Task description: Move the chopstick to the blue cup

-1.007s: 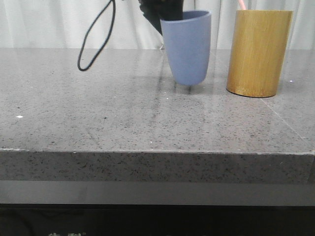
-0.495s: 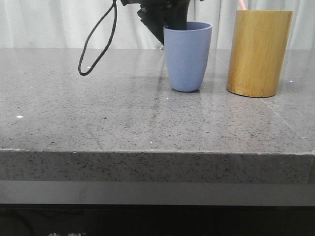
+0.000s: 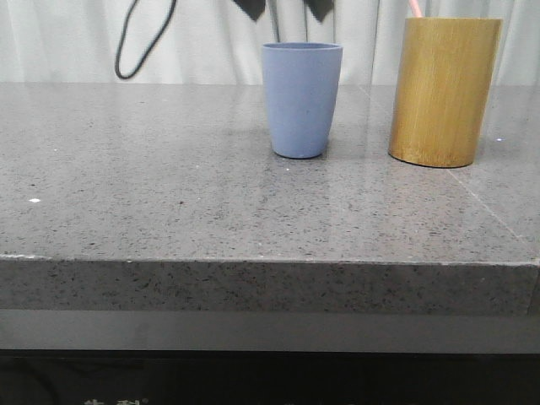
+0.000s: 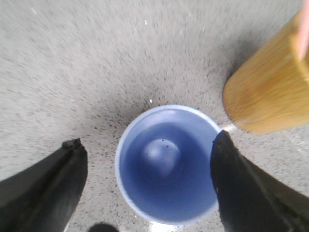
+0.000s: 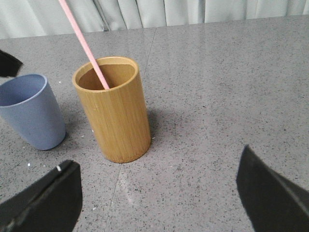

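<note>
Grey stone table (image 3: 169, 194); left claw (image 4: 147, 183) wide open, empty, above blue cup (image 3: 301, 99).

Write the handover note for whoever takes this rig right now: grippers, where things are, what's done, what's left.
Left gripper: jaws open, holding nothing, hovering directly above the matte periwinkle-blue tapered cup.
Right gripper: jaws open, holding nothing, hanging over the table short of the yellow-brown bamboo cylinder holder.
Blue cup: upright on the grey speckled stone table, nothing inside, standing beside the holder without touching it.
Thin pale pink chopstick: inside the holder, leaning, its top end sticking out above the rim.
Done: the cup stands ready.
Left: grasp the chopstick, lift it out of the holder and put it into the blue cup.
</note>
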Available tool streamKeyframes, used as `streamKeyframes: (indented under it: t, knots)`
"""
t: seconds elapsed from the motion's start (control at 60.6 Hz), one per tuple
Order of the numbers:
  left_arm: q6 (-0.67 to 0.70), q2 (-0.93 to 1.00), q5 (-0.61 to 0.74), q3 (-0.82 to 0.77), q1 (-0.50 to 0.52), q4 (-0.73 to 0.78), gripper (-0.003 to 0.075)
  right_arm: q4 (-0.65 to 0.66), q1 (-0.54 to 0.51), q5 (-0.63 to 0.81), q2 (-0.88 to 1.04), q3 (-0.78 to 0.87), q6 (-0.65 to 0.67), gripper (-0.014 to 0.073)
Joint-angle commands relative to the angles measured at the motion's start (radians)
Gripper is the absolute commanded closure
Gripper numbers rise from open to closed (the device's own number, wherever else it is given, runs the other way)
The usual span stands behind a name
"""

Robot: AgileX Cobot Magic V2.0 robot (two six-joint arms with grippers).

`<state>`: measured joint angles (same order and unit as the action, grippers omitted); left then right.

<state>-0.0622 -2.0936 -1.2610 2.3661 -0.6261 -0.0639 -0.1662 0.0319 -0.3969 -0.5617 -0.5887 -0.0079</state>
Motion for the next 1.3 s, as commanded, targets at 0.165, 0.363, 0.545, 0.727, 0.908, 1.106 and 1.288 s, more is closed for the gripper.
streamKeyframes:
  t: [0.165, 0.363, 0.545, 0.727, 0.908, 1.106, 1.288]
  knots:
    - [0.011, 0.177, -0.02, -0.058, 0.063, 0.045, 0.0216, 0.003, -0.006, 0.077, -0.007, -0.034, -0.008, -0.0062]
    - [0.011, 0.329, -0.02, -0.267, 0.167, 0.11, 0.0365, 0.003, -0.006, 0.077, -0.007, -0.034, -0.008, -0.0062]
    - [0.021, 0.466, -0.02, -0.465, 0.317, 0.11, 0.058, 0.004, -0.006, 0.075, -0.007, -0.034, -0.008, -0.0062]
    - [0.031, 0.618, 0.032, -0.673, 0.446, 0.11, 0.0738, 0.004, -0.006, 0.066, -0.007, -0.034, -0.008, -0.0062]
    - [0.033, 0.825, 0.177, -0.912, 0.504, 0.064, 0.0738, 0.004, -0.006, 0.067, -0.012, -0.034, -0.008, -0.0062]
    - [0.033, 1.109, 0.384, -1.216, 0.506, 0.002, 0.0738, 0.004, -0.006, 0.097, -0.063, -0.035, -0.008, -0.0062]
    - [0.028, 1.395, 0.578, -1.484, 0.506, 0.012, 0.0738, 0.005, -0.006, 0.171, -0.14, -0.035, -0.018, -0.0062]
